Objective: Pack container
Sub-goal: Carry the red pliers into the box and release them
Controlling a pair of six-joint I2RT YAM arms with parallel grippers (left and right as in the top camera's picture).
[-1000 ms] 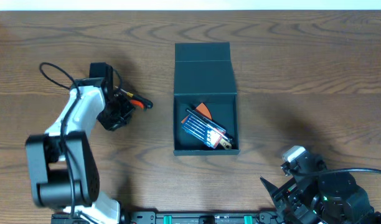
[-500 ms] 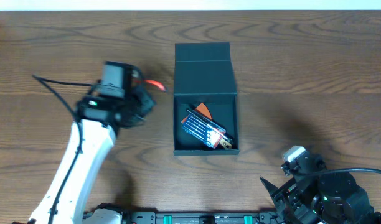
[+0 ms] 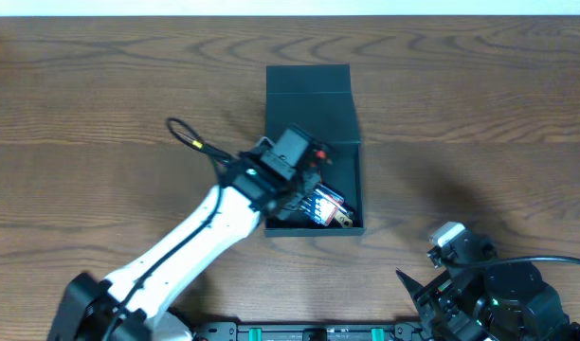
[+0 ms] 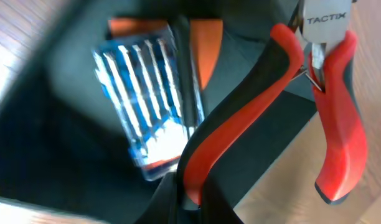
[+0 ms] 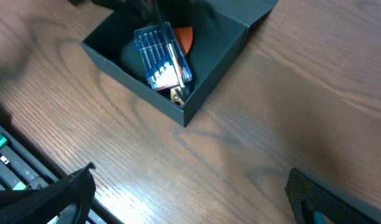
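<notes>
The left gripper [image 3: 307,172] hangs over the open container [image 3: 309,90], its fingers [image 4: 175,199] pinched on one handle of red-and-black pliers [image 4: 253,106] marked TACTIX. The dark box sits directly beneath this gripper, its flap lid folded back beyond it. Below the pliers, inside the box, lies a clear blue pack of screwdrivers [image 4: 147,99], an orange item [image 5: 183,37] showing at its far edge. The right gripper [image 5: 190,177], jaws spread wide and holding nothing, sits high over the wooden table [image 5: 271,112], well apart from the container, which lies ahead of it and to its left.
</notes>
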